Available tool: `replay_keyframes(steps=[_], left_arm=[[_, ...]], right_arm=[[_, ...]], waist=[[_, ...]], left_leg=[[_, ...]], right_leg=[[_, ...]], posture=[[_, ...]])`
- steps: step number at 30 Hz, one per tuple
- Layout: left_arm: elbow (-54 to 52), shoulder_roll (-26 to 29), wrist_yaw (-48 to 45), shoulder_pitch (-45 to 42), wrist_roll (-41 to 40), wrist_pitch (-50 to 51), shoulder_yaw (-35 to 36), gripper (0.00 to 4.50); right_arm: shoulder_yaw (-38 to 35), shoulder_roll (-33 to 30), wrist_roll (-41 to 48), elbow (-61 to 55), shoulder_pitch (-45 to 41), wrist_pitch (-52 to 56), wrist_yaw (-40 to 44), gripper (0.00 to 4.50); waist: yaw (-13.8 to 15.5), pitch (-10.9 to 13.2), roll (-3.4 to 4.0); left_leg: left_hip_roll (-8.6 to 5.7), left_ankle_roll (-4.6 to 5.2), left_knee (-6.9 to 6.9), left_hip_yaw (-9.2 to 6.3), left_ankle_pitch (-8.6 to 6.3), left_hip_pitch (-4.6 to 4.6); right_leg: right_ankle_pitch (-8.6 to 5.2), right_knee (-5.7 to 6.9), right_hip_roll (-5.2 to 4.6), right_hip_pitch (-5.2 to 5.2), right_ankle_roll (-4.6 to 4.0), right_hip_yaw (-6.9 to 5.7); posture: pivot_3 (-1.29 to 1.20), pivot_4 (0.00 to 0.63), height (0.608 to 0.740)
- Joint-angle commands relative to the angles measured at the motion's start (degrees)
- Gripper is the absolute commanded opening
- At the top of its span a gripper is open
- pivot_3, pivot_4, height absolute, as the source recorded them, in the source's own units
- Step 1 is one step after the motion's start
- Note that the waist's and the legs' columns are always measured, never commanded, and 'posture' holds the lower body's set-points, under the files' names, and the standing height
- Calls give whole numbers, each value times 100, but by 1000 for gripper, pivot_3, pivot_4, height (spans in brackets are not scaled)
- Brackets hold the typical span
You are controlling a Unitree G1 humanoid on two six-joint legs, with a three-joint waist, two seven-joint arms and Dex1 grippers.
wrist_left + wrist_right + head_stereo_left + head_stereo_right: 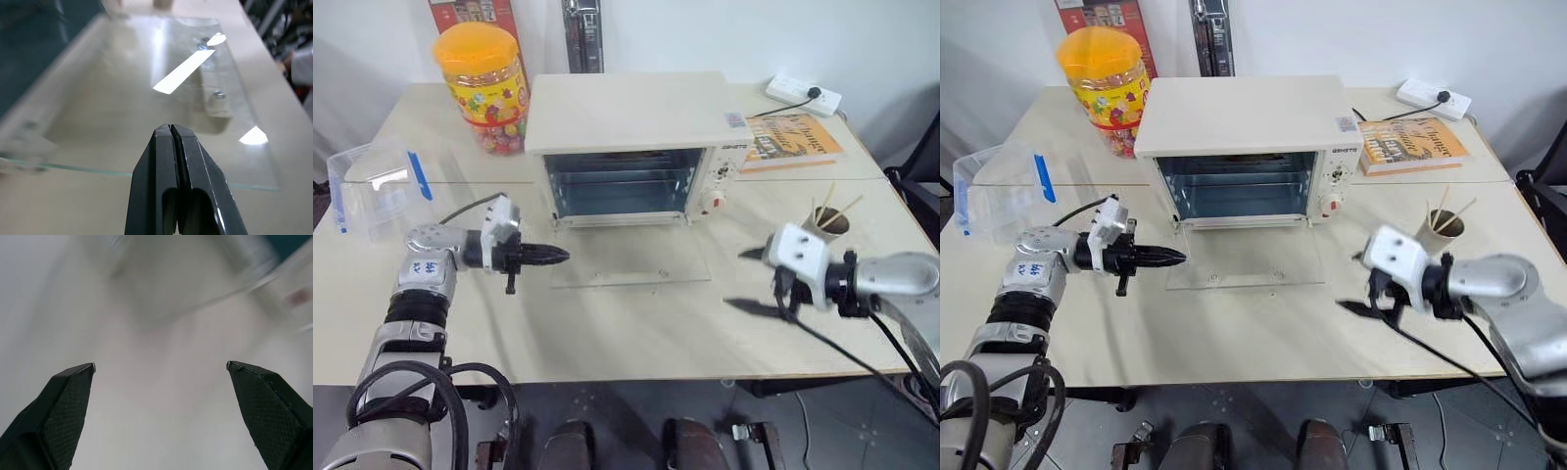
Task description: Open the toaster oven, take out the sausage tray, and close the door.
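Toaster oven: cream-white, stood at the middle of the table, cavity open to the front, control panel with knobs on its right side.
Door: glass panel lay folded down flat on the table just in front of the oven, hinge edge against the oven's base.
Oven interior: wire rack visible; whether a tray sat inside could not be told.
Left gripper: fingers pressed together, holding nothing, pointed toward the door's left edge, just beside it and above the table.
Right gripper: fingers spread wide, empty, hanging above the table to the right of the door, apart from it.
Surroundings: clear plastic box with blue clip at the table's left; yellow-lidded jar behind the oven's left corner; book and power strip at the rear right; paper cup with sticks to the right of the oven.
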Motion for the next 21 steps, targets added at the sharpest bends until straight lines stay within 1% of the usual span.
replay_keyframes(steps=[1, 3, 5, 8, 9, 11, 13, 16, 19, 21], left_arm=[[-219, 60, -103, 92, 136, -304, -86, 22], [-207, 40, 33, 133, 184, -437, -72, 22], [-225, -24, 296, 201, 159, -563, 42, 22], [-455, -89, 438, 359, -55, -505, 221, 22], [-529, -139, 702, 413, -96, -519, 337, 22], [-673, -243, 1050, 550, -247, -599, 580, 308], [-1057, -367, 1273, 810, -533, -490, 848, 775], [-1849, -544, 1490, 1248, -1127, -5, 1205, 1676], [-2796, -672, 1791, 1866, -1719, 477, 1561, 2513], [-3376, -744, 2028, 2222, -2123, 885, 1741, 3141]], right_arm=[[284, 354, -172, 78, -434, -110, -311, 4500], [556, 713, -300, 220, -780, -231, -481, 4500], [1017, 1284, -625, 562, -1249, -528, -755, 4500], [1431, 1748, -1036, 927, -1585, -831, -957, 4500], [1569, 1879, -1175, 1062, -1680, -941, -1028, 4500], [1915, 2152, -1557, 1458, -1906, -1264, -1218, 4500], [2175, 2399, -1992, 1923, -2117, -1666, -1454, 4500], [2397, 2681, -2479, 2618, -2412, -2081, -1746, 4500], [2802, 2867, -3306, 3588, -2862, -2589, -2205, 4500], [2835, 3089, -3606, 4037, -3079, -2912, -2645, 4500]], waist=[[7, 0, 0], [7, 0, 0], [2, 0, 0], [5, 3, 5], [8, 3, 5], [-2, 3, 5], [-22, 4, 6], [-96, 4, 6], [-168, 6, 9], [-198, 6, 10]], left_leg=[[0, 0, 0, 0, 0, 0], [0, 0, -1, -1, 0, -1], [0, 1, 1, 0, -1, -3], [0, 1, 9, -1, 0, -4], [0, 1, 9, -4, -1, -6], [0, 4, 15, -9, -3, -14], [0, 5, 21, -11, -4, -18], [0, 4, 26, -19, -4, -22], [1, 4, 29, -32, -3, -29], [1, 3, 27, -35, -3, -29]], right_leg=[[0, -1, 0, 0, 0, 0], [0, -1, 0, -1, 0, -1], [0, -1, 0, -1, 0, -1], [0, 6, 0, -1, 0, -1], [0, 7, -1, -1, 0, -1], [1, 6, -1, -1, 3, -6], [3, 6, -2, -3, 5, -7], [3, 10, -2, -3, 5, -12], [3, 13, -3, -4, 5, -20], [3, 14, -2, -4, 4, -21]], posture=[[0, 150, 740], [0, 150, 740], [0, 150, 740], [0, 150, 740], [0, 150, 740], [0, 150, 740], [0, 150, 740], [0, 150, 740], [0, 150, 740], [0, 150, 740]])
